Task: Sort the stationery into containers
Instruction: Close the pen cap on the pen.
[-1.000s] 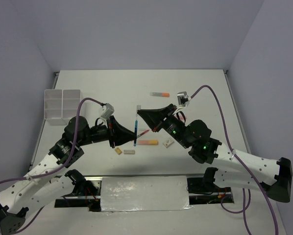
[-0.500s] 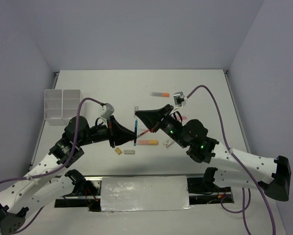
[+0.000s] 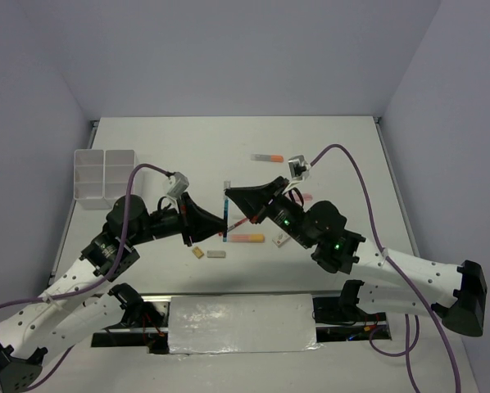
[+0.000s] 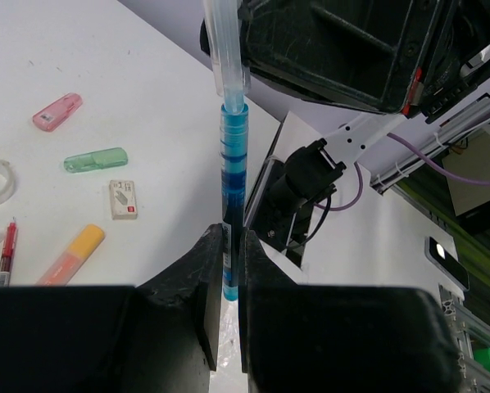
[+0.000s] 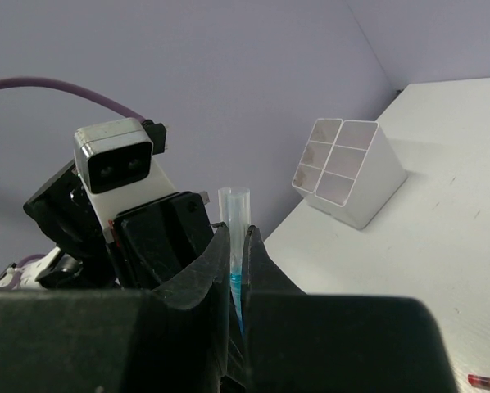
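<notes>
Left gripper (image 4: 231, 254) clamps the pen (image 4: 233, 155) at its blue barrel; right gripper (image 5: 238, 246) pinches its clear end, raised above mid-table. You likely see the clear cap being pushed down onto the pen.

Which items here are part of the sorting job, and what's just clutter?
Job: blue pen, box, orange marker, green marker, pink marker, tape, red pen, white eraser.
Not job: purple cable, white panel by the arm bases.
</notes>
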You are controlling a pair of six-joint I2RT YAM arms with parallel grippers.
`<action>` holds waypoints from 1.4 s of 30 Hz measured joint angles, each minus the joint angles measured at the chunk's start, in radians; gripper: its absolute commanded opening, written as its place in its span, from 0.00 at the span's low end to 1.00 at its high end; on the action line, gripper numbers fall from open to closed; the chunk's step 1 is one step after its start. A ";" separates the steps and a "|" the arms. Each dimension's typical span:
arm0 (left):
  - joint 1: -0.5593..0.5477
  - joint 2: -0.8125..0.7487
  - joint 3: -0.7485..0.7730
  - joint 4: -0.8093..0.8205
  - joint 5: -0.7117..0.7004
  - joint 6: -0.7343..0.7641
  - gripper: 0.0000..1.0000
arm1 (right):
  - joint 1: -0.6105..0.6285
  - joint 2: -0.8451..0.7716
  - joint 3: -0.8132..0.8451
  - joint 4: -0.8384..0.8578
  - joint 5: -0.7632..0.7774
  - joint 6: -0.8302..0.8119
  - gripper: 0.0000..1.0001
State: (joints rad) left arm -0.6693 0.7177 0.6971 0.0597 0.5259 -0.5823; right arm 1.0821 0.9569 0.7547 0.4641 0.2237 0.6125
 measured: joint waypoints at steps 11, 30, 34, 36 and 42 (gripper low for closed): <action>0.001 0.000 0.000 -0.011 -0.006 -0.005 0.00 | 0.009 0.021 -0.050 0.093 -0.031 -0.029 0.00; 0.001 -0.066 0.000 -0.069 -0.072 -0.019 0.00 | 0.025 0.064 -0.076 0.221 -0.068 -0.121 0.00; -0.001 -0.080 0.000 -0.089 -0.091 0.002 0.00 | 0.025 0.068 -0.076 0.221 -0.071 -0.114 0.00; -0.002 -0.092 0.000 -0.103 -0.103 0.010 0.00 | 0.025 0.068 -0.076 0.217 -0.073 -0.105 0.00; -0.002 -0.123 0.000 -0.120 -0.114 0.029 0.00 | 0.025 0.072 -0.076 0.224 -0.083 -0.069 0.00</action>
State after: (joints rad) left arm -0.6716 0.5949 0.6971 -0.0601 0.4114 -0.5537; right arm 1.1069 1.0286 0.6788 0.6876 0.1406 0.5438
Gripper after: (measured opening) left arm 0.199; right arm 0.051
